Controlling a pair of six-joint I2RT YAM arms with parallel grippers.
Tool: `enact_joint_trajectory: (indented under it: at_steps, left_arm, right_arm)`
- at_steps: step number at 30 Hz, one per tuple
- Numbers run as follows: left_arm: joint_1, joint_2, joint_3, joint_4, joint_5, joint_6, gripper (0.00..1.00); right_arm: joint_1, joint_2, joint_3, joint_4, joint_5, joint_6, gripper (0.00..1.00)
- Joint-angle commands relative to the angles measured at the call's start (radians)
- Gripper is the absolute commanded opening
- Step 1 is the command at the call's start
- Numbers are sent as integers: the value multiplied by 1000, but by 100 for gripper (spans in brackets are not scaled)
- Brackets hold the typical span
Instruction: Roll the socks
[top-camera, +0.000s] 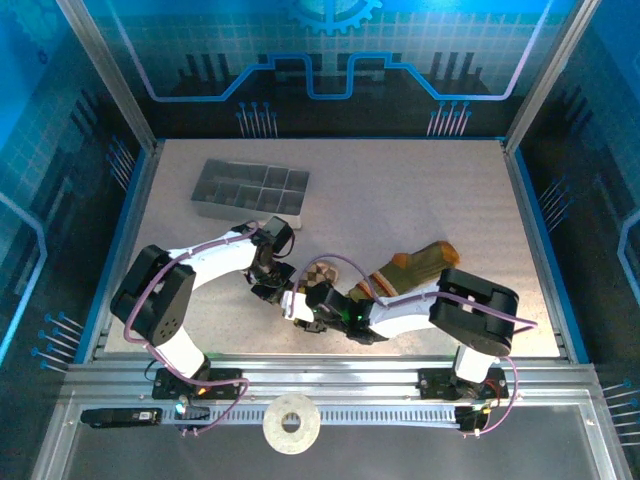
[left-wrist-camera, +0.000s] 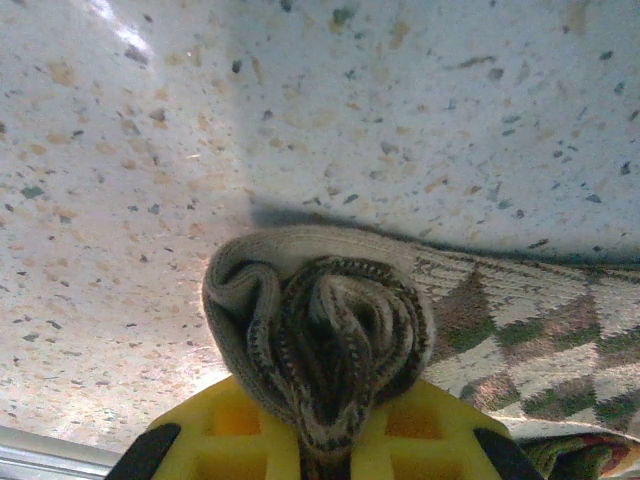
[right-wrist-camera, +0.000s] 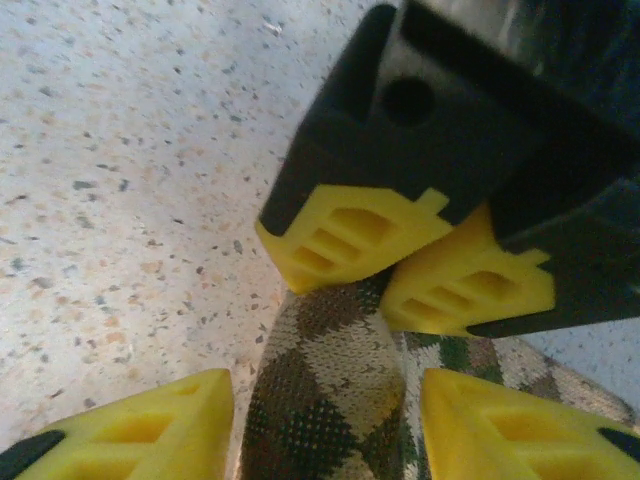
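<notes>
Beige-and-brown checkered sock (left-wrist-camera: 320, 340) is laid on the speckled worktop (top-camera: 420, 190), its rolled end pinched tight in the left end effector (left-wrist-camera: 322, 445) | right end effector (right-wrist-camera: 325, 425) is held part-open astride the sock's rolled end | olive green sock (top-camera: 420, 262) is laid alongside, to the right.

The left arm (top-camera: 210, 255) and the right arm (top-camera: 405, 315) share one build: white tubular links set between bulky black joint housings. A thin purple cable (top-camera: 345, 260) loops along each. The left gripper (right-wrist-camera: 400, 270) has a blocky black body with ribbed, wedge-shaped yellow fingers (right-wrist-camera: 345, 240). The right gripper (right-wrist-camera: 325, 420) carries matching yellow ones, black at their outer corners.
</notes>
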Motion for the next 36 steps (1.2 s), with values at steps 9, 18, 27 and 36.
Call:
enact_joint_trajectory:
  at_steps: [9, 18, 27, 36]
  left_arm:
    - [5, -68, -32, -53, -88, 0, 44]
    - [73, -214, -41, -74, -170, 62, 82]
    - [38, -258, -184, 226, -92, 95, 66]
    - [-19, -209, -192, 296, -103, 85, 61]
  right_arm:
    - [-23, 86, 37, -186, 7, 115, 0]
    - [-135, 99, -78, -150, -264, 311, 0]
    - [-256, 160, -154, -48, -462, 458, 0]
    - [-338, 229, -132, -84, -555, 535, 0]
